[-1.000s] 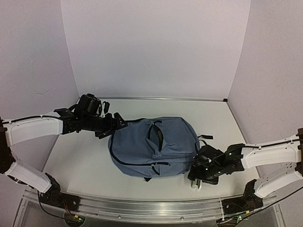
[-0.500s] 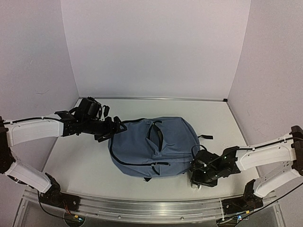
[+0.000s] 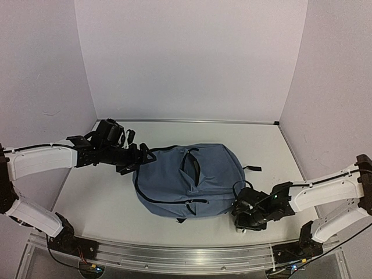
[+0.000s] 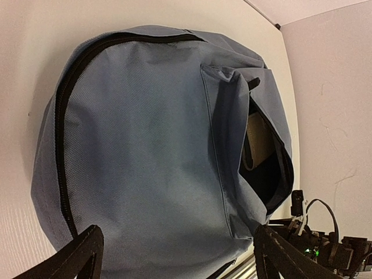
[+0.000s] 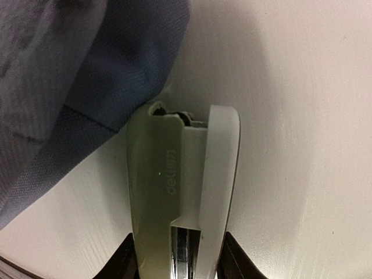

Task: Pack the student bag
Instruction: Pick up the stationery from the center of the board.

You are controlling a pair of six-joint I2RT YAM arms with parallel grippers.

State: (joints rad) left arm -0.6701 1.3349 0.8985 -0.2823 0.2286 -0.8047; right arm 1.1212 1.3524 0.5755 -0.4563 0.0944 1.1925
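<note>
The student bag [image 3: 168, 183], a slate-blue backpack with black zippers, lies flat mid-table. Its pocket [image 3: 192, 165] gapes open, and the left wrist view shows something tan [image 4: 260, 138] inside. My left gripper [image 3: 145, 153] hovers open at the bag's [image 4: 145, 145] far-left edge, its fingers [image 4: 81, 256] spread wide above the fabric. My right gripper [image 3: 243, 222] is low at the bag's near-right corner. Its jaws press both sides of a pale grey-green stapler [image 5: 180, 180] lying on the table against the bag's [image 5: 70, 75] edge. Only a white sliver of the stapler [image 3: 238, 228] shows from above.
A black strap [image 3: 251, 168] trails from the bag's right side. Pale grey-white walls close in the table [image 3: 99, 197] at the left, back and right. A metal rail [image 3: 174, 256] runs along the near edge between the arm bases.
My right gripper has sunk down and slightly left over the stapler, and its jaws have closed in on it. The left arm has barely moved.
</note>
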